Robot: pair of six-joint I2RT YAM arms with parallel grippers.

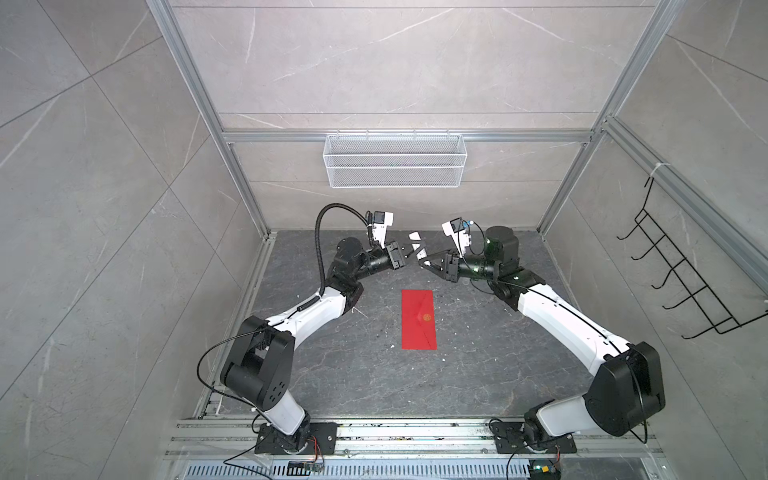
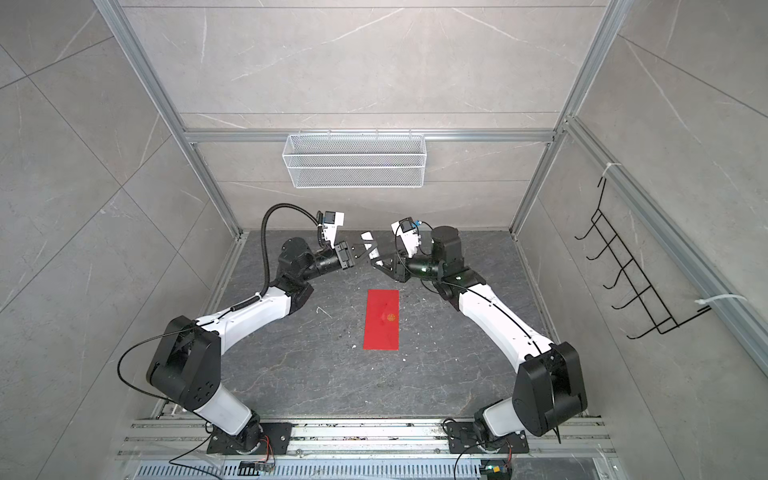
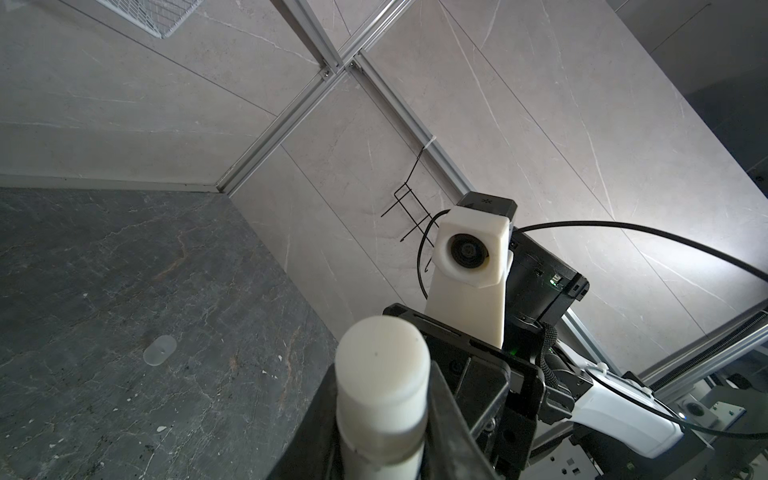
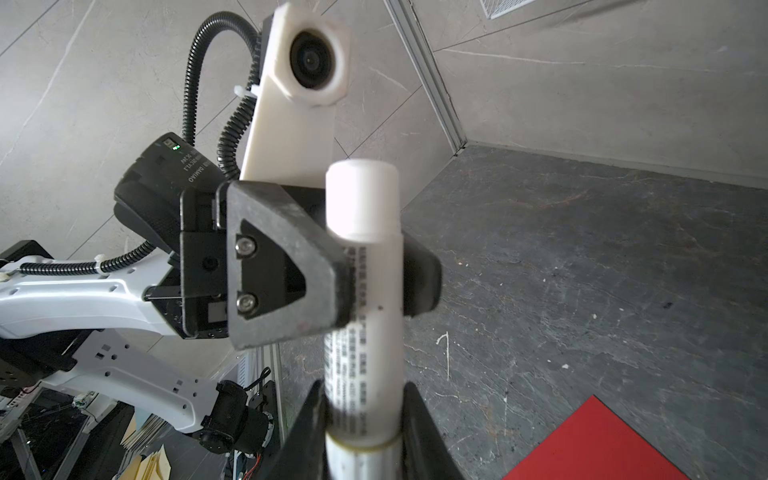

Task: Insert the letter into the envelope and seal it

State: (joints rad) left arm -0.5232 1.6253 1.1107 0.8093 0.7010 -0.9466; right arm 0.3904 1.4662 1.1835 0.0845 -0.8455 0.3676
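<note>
Above the table's far centre, left gripper and right gripper both clamp the glue stick; envelope lies flat at centre, letter unseen. Likely sealing stage: next, a steady opposed pull to free the cap.

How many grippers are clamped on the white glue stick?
2. The left gripper clamps the glue stick just behind its cap; the right gripper holds its other end. Neither grip is hidden.

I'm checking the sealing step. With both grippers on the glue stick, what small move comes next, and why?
Probably shift the left gripper onto the cap and pull it off. Both grippers clamp the glue stick, the left just below the cap, the right gripper at its base; the cap is on and the envelope lies flat.
</note>
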